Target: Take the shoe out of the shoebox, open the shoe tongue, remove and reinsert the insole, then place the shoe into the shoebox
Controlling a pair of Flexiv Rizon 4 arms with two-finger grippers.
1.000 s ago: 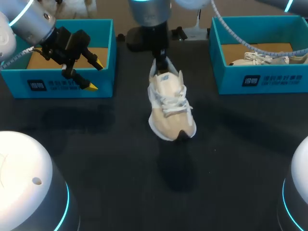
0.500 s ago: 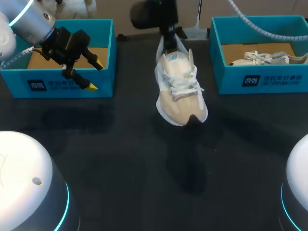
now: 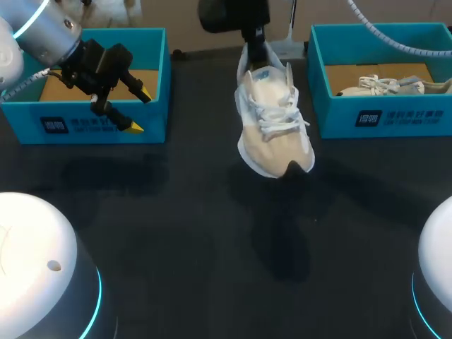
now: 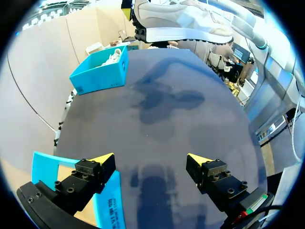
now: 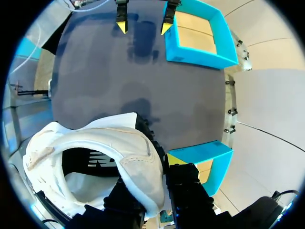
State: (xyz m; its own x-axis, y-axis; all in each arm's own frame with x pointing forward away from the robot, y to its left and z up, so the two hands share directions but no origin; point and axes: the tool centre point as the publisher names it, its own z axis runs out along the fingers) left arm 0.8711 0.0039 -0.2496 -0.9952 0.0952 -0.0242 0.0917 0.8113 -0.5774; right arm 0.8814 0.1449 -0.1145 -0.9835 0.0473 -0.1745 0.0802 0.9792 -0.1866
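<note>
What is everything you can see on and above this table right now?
Dark table: 1, black, underneath everything.
Cream and white lace-up sneaker: 1, held up by its heel over the table's middle.
Teal open cardboard boxes: 2; left shoebox far left, brown floor showing; right shoebox far right.
Pale laced second shoe: 1, whitish, lying in the right shoebox.
Robot's left gripper: open, over the left shoebox's front wall.
Robot's right gripper: shut on the sneaker's heel.

**Dark counter [image 3: 176, 212] carrying two open boxes**

The left shoebox [image 3: 106, 127] stands at the counter's far left edge, and the right shoebox [image 3: 381, 116] at its far right edge, well apart. Both are teal with brown cardboard floors and sit flat, front walls facing the near side. A wide stretch of dark counter lies between them.
</note>
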